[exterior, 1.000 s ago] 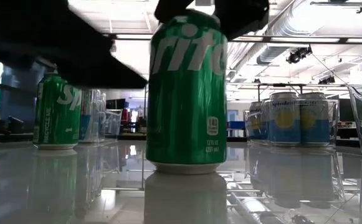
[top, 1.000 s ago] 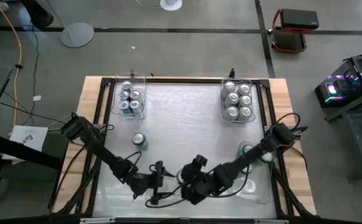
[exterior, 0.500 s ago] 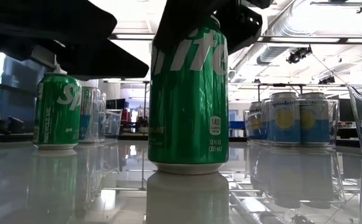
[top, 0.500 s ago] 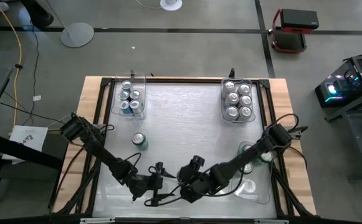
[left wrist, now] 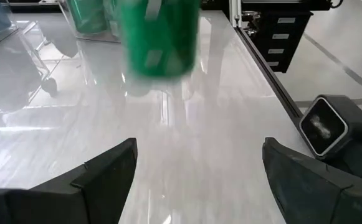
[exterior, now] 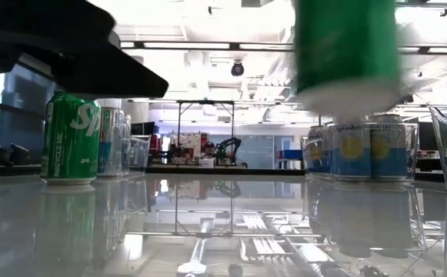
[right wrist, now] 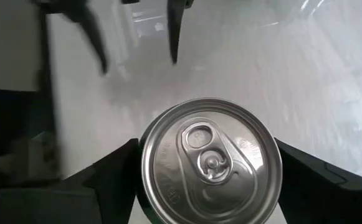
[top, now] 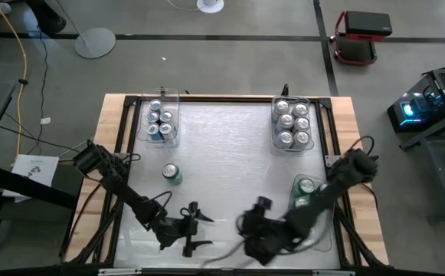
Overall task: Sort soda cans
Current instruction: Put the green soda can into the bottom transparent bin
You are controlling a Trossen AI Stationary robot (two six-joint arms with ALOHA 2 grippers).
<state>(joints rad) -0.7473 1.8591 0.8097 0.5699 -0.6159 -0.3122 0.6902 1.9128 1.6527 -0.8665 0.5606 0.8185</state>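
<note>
Your right tool (right wrist: 209, 205) has its fingers closed on a green Sprite can (right wrist: 210, 160), lifted off the tabletop (top: 230, 153); the can could slip and drop if the pinch is shallow or the arm swings fast. It sits between the fingers, top toward the wrist camera, well short of the bin of green cans (top: 312, 190). Your left tool (top: 190, 227) hangs wide open and empty beside it.
</note>
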